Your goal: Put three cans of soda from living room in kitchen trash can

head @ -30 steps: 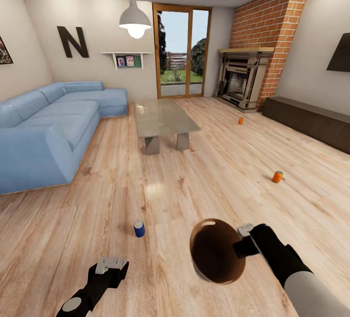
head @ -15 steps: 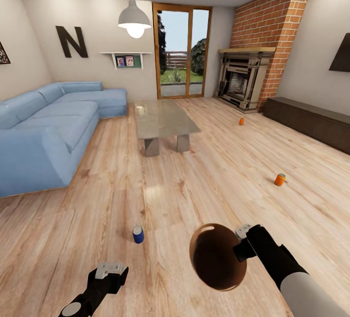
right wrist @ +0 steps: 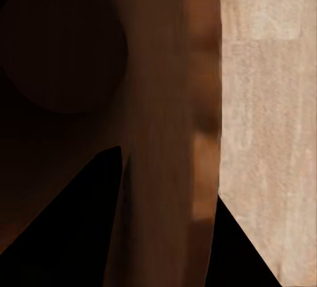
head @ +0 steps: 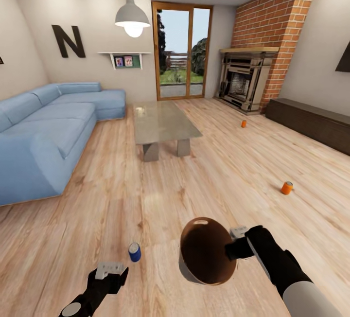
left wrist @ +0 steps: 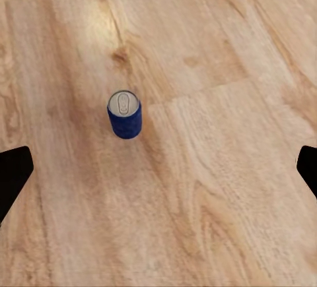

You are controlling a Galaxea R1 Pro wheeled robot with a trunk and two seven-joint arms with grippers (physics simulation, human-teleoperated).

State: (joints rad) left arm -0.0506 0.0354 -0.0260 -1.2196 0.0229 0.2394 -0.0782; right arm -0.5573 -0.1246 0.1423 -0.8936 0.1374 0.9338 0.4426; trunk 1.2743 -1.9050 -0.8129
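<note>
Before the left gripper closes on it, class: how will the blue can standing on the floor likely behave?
The blue can stands upright on smooth wood floor, so a nudge could tip it, then it would probably roll. It looks small, likely light; its glossy round wall may slip between the fingers.

Left gripper (head: 111, 272) low at 7 o'clock, jaws spread wide, empty. Right gripper (head: 232, 245) at 5 o'clock, clamped on tash can (head: 206, 251) rim.

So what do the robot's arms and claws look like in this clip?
Both arms are matte black near the wrist. The right arm widens into a pale grey, rounded forearm shell further back. Each claw has a small light-grey block at its tip: left claw, right claw. A grey round disc sits on the left arm. No cables or markings are visible. In the left wrist view the fingertips are plain black.
</note>
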